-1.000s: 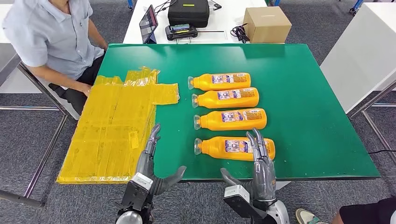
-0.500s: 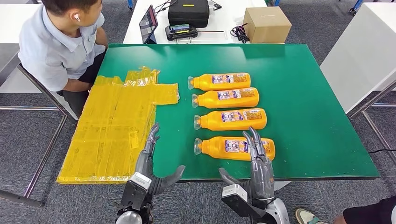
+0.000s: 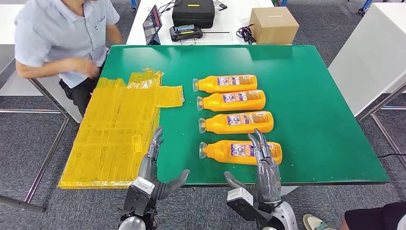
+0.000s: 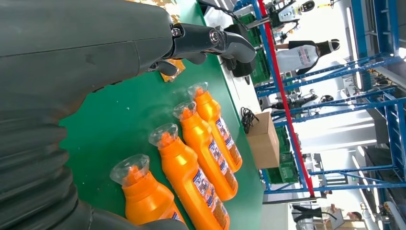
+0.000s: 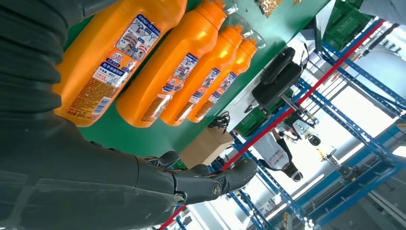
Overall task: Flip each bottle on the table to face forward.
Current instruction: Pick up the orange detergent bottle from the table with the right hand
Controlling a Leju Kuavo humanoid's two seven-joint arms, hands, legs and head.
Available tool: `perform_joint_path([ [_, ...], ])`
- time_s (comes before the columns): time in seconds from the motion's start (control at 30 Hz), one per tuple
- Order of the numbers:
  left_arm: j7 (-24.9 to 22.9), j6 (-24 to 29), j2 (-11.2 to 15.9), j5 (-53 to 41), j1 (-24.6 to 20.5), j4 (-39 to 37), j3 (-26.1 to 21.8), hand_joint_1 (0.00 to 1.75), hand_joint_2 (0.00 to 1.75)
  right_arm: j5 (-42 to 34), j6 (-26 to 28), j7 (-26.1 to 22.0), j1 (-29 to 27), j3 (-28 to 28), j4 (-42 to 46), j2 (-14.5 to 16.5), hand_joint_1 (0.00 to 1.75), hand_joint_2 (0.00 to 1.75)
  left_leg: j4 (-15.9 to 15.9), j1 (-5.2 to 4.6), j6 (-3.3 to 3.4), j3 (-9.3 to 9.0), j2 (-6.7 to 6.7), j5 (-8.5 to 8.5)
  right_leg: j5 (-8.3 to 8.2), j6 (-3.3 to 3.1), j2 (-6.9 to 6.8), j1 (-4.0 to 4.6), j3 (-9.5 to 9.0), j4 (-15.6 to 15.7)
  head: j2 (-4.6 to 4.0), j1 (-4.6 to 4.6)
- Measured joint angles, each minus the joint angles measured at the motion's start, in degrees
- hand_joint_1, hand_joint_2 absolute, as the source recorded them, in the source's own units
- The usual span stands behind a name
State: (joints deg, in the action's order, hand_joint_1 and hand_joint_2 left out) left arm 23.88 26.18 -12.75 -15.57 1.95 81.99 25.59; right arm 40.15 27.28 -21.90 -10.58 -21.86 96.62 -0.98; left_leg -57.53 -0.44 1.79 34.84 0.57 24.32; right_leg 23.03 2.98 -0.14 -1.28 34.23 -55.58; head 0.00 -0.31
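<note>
Bottles: four orange ones lie on their sides in a column on the green table (image 3: 325, 120), near its middle, clear caps toward the left edge, labels facing up. Far bottle (image 3: 225, 84), second bottle (image 3: 231, 100), third bottle (image 3: 236, 122), near bottle (image 3: 234, 152), the last close to the table's near edge. Label print is too small to read in the head view; the right wrist view shows blue-and-white labels with text I cannot make out.

Hidden or cut off: the base end of the near bottle is partly covered by the right hand's fingertips. In the left wrist view the near bottle is cut by the picture's edge. A person (image 3: 57, 33) at the far left corner is cropped at the frame's top, one arm blurred.

Left to right along the near edge: a yellow plastic sheet stack (image 3: 115, 134) covers the left edge of the table and overhangs it. The left hand (image 3: 154, 167) sits at the near edge beside the sheets, fingers straight and together, thumb spread wide, holding nothing. The right hand (image 3: 265, 167) is likewise flat, thumb out, fingertips over the near bottle's base end; whether they touch it I cannot tell. It grips nothing.

Beyond the far edge, on a white desk: tablet (image 3: 152, 22), black case (image 3: 193, 12), cardboard box (image 3: 274, 25).
</note>
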Motion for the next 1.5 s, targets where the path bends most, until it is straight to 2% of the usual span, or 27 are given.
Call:
perform_joint_path([
  [0.7,0.0,0.9,0.0,-0.8,0.3,0.9,-0.2,0.00,1.75,-0.8,0.2,-0.3,-0.3,0.0,0.0,0.3,0.00,1.75,0.0,0.00,0.00,0.00,0.00,0.00,0.00,0.00,0.00,0.00,0.00,0.0,0.00,0.01],
  [0.97,-1.5,0.5,0.0,-2.4,0.9,1.5,-0.5,0.00,1.75,7.1,1.4,5.3,-1.4,0.0,0.0,-0.6,0.00,1.75,0.0,0.00,0.00,0.01,0.00,0.01,0.00,0.00,0.00,0.00,0.01,0.0,0.00,0.01],
  [1.27,-1.7,0.2,0.0,-2.5,0.8,1.5,-0.6,0.00,1.75,9.9,1.4,7.1,-1.4,0.0,-0.1,-1.7,0.00,1.75,0.0,0.00,0.00,0.00,0.00,0.00,0.00,0.00,0.00,0.00,0.01,0.0,0.00,-0.01],
  [1.5,-1.6,-1.7,-0.4,0.1,-1.2,-0.6,-0.5,0.00,1.75,15.3,-1.5,11.9,0.9,0.5,-3.2,-5.9,0.00,1.75,0.0,-0.04,0.01,-0.02,0.01,0.00,-0.01,0.01,0.00,-0.05,-0.03,0.0,0.00,0.01],
])
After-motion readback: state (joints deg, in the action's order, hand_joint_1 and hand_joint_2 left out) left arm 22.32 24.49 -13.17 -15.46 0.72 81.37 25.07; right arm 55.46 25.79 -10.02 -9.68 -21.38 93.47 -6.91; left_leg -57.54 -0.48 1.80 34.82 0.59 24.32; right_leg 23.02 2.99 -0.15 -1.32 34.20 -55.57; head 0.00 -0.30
